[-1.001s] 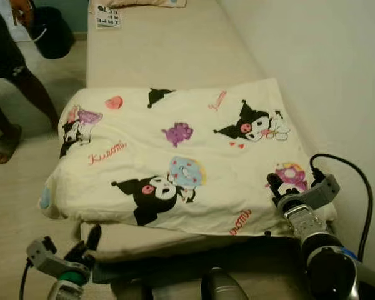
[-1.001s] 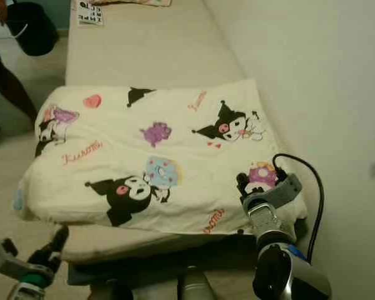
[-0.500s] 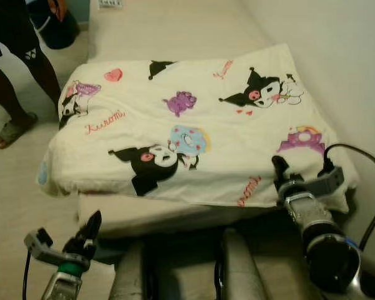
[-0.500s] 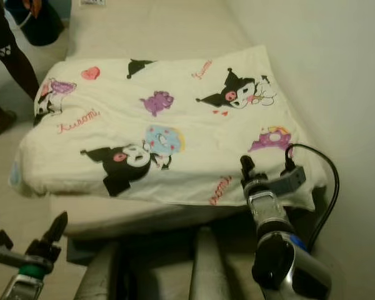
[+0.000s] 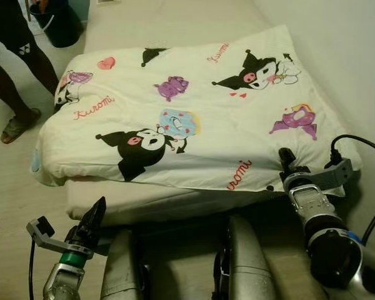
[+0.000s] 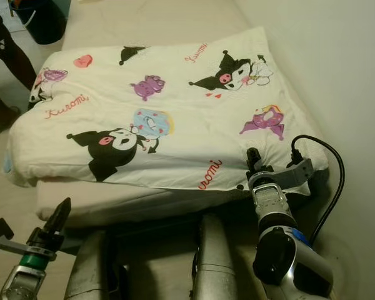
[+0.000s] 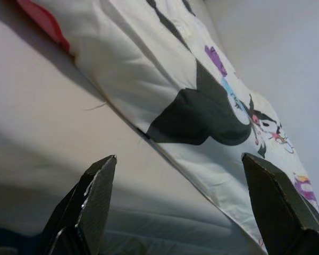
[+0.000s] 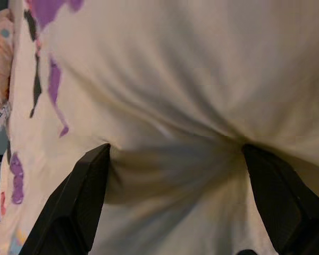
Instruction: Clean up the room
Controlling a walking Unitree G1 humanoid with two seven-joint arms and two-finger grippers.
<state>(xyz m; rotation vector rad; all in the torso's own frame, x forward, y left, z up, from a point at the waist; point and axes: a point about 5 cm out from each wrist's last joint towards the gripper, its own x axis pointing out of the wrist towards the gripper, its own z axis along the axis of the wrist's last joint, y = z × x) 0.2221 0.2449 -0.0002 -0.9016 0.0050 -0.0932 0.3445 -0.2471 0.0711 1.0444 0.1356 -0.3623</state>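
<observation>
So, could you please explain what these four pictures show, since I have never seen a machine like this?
It is a humanoid robot tidying a room. The two wide pictures come from cameras in its head, looking down at a bed covered by a cream cartoon-print quilt. The two close pictures come from cameras on its wrists. Its right pincer is at the quilt's near corner, open, with cloth bulging between its fingers. Its left pincer hovers open, short of the quilt's near edge, holding nothing. A person's legs stand beside the bed, by a dark bucket.

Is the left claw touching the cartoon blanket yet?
Apart. The left wrist view shows the left gripper open, with bare mattress between its fingers and the blanket.
</observation>
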